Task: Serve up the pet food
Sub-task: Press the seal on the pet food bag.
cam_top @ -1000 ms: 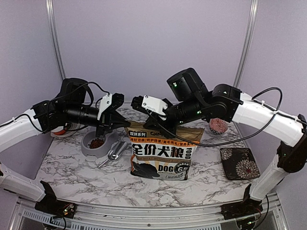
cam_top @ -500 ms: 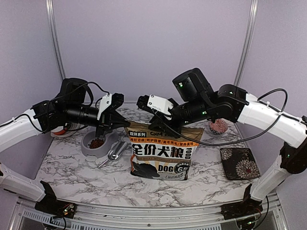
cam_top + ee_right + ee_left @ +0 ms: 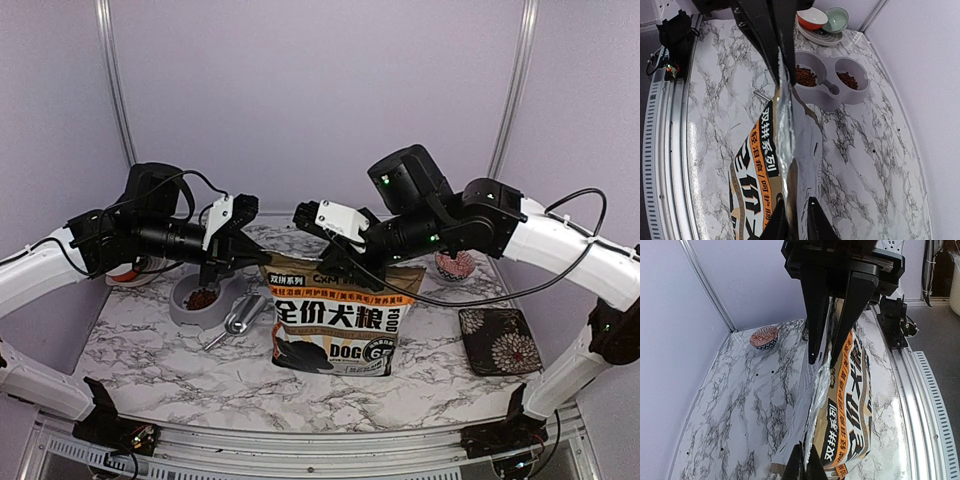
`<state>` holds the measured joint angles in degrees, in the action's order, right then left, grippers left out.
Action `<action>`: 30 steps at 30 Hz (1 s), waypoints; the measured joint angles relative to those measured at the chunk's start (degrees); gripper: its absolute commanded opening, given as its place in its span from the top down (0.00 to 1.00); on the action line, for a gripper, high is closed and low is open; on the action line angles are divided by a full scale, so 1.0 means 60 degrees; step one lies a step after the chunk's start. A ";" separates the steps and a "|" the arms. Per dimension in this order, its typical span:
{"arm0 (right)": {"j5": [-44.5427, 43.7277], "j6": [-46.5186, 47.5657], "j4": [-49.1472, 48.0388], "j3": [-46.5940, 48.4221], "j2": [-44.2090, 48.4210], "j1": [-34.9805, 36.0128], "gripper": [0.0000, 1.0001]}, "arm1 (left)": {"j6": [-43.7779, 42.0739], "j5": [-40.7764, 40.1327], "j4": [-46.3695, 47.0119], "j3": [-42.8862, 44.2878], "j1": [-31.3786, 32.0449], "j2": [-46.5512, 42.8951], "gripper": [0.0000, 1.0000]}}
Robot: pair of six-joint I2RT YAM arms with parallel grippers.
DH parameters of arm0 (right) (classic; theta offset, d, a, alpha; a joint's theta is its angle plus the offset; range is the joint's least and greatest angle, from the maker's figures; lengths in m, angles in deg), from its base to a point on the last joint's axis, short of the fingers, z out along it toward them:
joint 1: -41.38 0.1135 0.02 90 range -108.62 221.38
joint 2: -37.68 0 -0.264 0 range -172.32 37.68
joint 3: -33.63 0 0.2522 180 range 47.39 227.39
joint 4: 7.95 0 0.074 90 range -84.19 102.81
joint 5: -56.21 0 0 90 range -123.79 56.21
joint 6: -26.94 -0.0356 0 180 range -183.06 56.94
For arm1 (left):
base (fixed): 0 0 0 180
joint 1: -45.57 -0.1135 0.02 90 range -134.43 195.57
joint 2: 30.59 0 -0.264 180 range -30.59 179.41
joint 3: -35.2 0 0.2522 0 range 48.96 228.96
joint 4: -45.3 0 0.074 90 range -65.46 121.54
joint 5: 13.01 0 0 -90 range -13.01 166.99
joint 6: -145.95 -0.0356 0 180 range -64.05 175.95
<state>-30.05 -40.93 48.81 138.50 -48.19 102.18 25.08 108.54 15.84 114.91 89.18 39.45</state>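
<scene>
Pet food (image 3: 805, 75) in both wells of grey double feeder (image 3: 830, 97), a reddish-brown heap in each. Feeder sits on left half of marbled surface (image 3: 150, 370), just beside dog-food bag (image 3: 335, 325).

Bag upright mid-surface, top edge pulled into a thin foil seam; inside not visible.

Left end effector (image 3: 804, 455) pinched together on the seam at bag's left top corner. Right end effector (image 3: 797, 212) straddles the same seam further along, fingers a little apart, seam running between them, a gap visible on one side.

Metal scoop (image 3: 238, 315) lies between feeder and bag; contents cannot be made out.

Red-patterned bowl (image 3: 764, 337) at back right; contents unreadable. Orange bowl (image 3: 812, 17) and green bowl (image 3: 836, 21) nested on a plate in back left corner.
</scene>
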 measured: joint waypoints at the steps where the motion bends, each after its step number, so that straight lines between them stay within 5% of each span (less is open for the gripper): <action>1: -0.0047 -0.0004 0.0084 -0.0040 0.0051 -0.0025 0.82 | 0.0000 0.0000 0.0004 0.0000 -0.0004 -0.0004 1.00; 5: -0.0168 -0.0062 0.0288 -0.0146 0.0273 -0.0153 1.00 | 0.0000 -0.0011 0.0004 -0.0004 -0.0004 -0.0004 1.00; 13: 0.0011 -0.0182 0.0189 -0.0455 0.0561 -0.0160 1.00 | 0.0000 0.0015 0.0022 -0.0004 0.0004 -0.0004 1.00; 15: 0.0029 -0.0189 0.0157 -0.0495 0.0583 -0.0164 0.81 | 0.0000 0.0018 0.0025 -0.0004 0.0007 -0.0004 1.00; 17: -0.0022 -0.0266 0.0193 -0.0499 0.0590 -0.0175 0.75 | 0.0000 0.0011 0.0015 -0.0004 0.0007 -0.0004 1.00; 23: -0.0306 -0.0280 0.0488 -0.0648 0.0892 -0.0328 1.00 | 0.0000 -0.0018 0.0015 -0.0004 -0.0007 -0.0004 1.00; 30: -0.0084 -0.0393 0.0277 -0.1064 0.1239 -0.0346 1.00 | -0.0004 -0.0004 0.0069 -0.0004 0.0029 -0.0004 1.00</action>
<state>-30.55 -43.29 50.47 132.12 -40.75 100.10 25.06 108.51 16.25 114.89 89.36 39.43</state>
